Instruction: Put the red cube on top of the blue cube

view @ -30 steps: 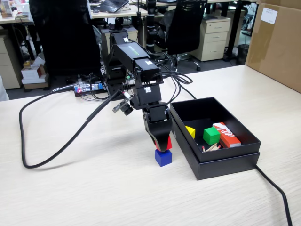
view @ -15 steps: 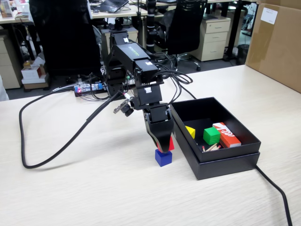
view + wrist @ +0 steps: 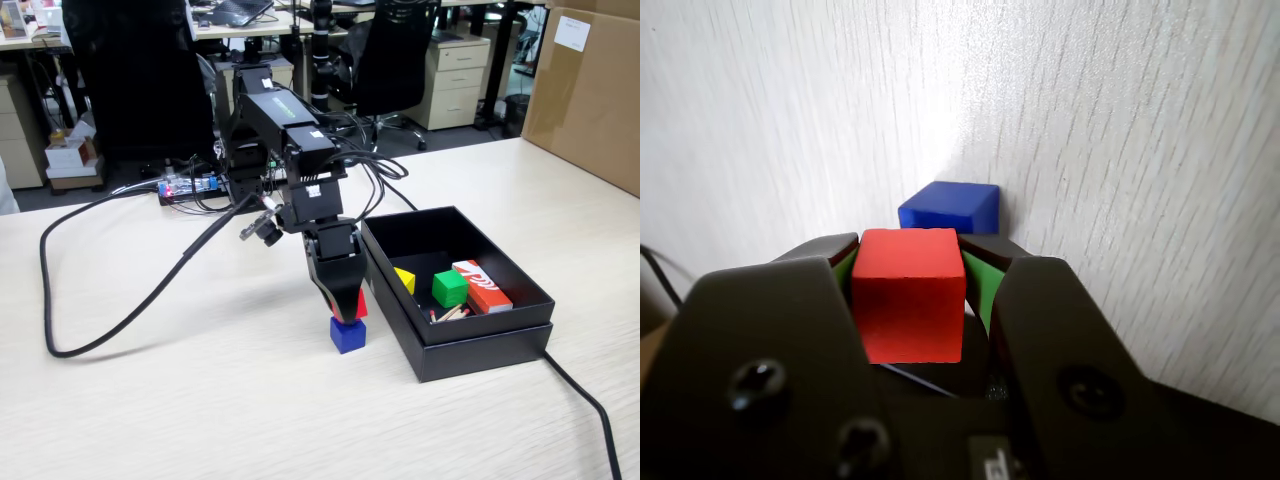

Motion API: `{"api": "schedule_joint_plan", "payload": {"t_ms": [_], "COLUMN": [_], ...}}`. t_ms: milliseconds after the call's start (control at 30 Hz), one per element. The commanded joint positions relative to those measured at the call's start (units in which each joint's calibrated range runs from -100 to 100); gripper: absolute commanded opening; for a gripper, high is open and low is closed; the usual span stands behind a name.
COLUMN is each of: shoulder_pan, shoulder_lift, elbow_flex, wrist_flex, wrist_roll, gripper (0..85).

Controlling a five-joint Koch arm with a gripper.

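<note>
Hand (image 3: 908,262) clamps red cube (image 3: 908,293) just above blue cube (image 3: 950,207), clear table (image 3: 200,400) around.

A pale wood-grain table (image 3: 200,400) is seen across the near part of the fixed view. Beyond it, at the far side, a black office chair (image 3: 400,55), a beige drawer cabinet (image 3: 455,80) and further desks are seen. A large cardboard box (image 3: 590,90) stands at the right edge.
</note>
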Motion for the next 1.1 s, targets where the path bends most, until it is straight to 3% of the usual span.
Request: {"api": "schedule_joint_plan", "payload": {"t_ms": [0,1067], "shoulder_pan": [0.0,-0.24], "shoulder_lift": [-6.83,-3.16], "elbow_flex": [3.86,0.87], "wrist_flex": [-0.83,0.2], "wrist_roll": [0.44,0.59], "gripper": [0.9,0.9]}}
